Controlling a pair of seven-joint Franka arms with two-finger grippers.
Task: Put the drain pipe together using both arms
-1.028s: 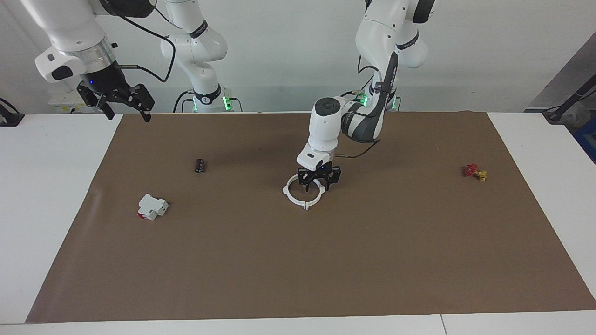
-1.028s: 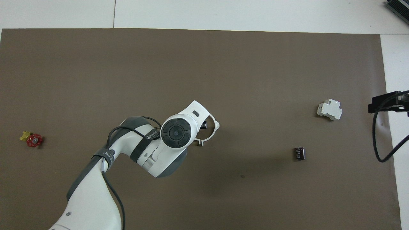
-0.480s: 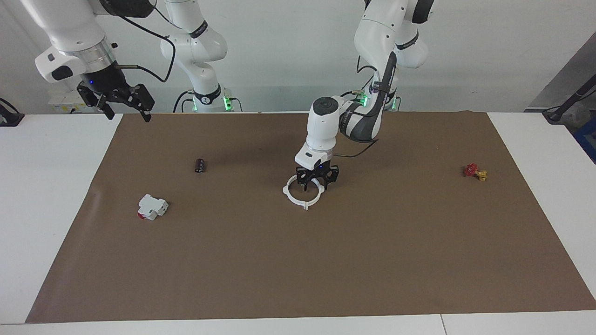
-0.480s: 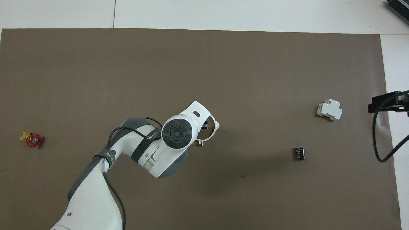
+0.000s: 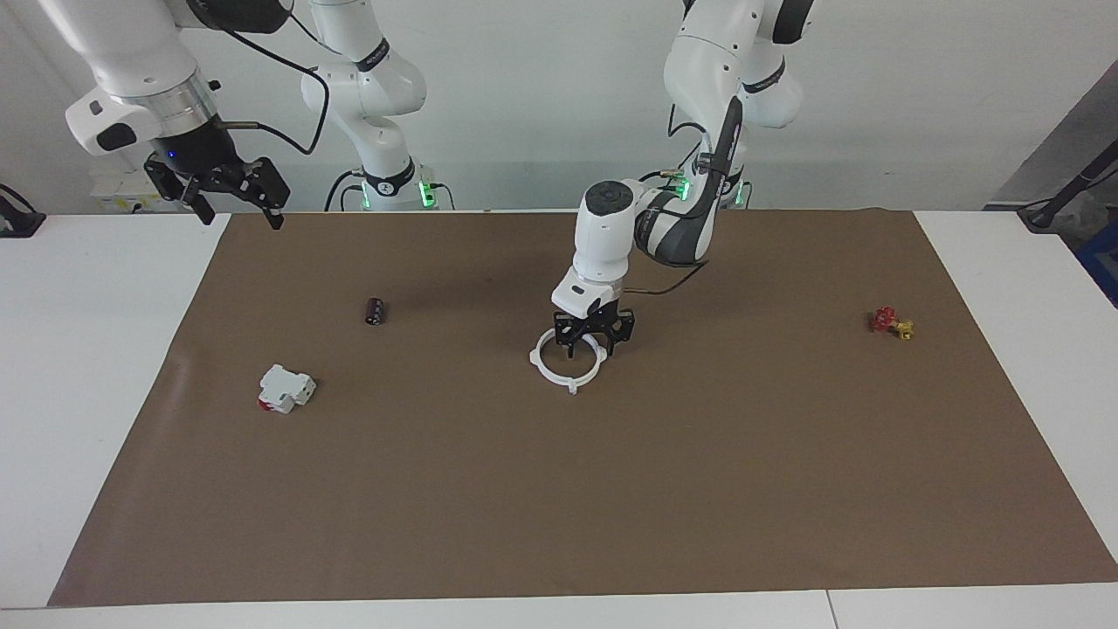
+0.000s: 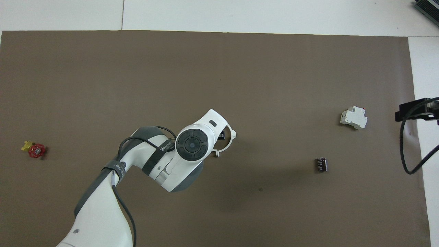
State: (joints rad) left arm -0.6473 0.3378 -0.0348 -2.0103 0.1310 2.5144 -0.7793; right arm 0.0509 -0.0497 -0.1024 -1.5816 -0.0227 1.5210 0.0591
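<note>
**Ring lies joined at mid-desk, left gripper low over its rim**

The drain pipe (image 5: 568, 361) lies flat as one closed white ring near the middle of the brown mat (image 5: 559, 489), its tabs pointing outward. The left gripper (image 5: 593, 342) hangs low over the part of the ring nearest the robots, at the ring's twelve o'clock in the facing view; its fingers appear spread, one inside the ring and one outside, and whether they touch the plastic cannot be told. In the overhead view the left arm's wrist covers most of the ring (image 6: 226, 141). The right gripper (image 5: 229, 194) waits with fingers spread, up in the air over the mat's edge at the right arm's end.

The likely risk is that the thin ring shifts or springs apart at its seams if the fingers brush the rim while moving; the light plastic would slide easily on the smooth mat.

From the ring, in the facing view, a small black cylinder (image 5: 376, 311) sits at about ten o'clock, a white block with a red end (image 5: 285, 389) at about nine, and a small red and yellow piece (image 5: 892, 323) at about three. The white desk (image 5: 96, 393) shows around the mat, with a pale wall (image 5: 541, 96) at the robots' end.
</note>
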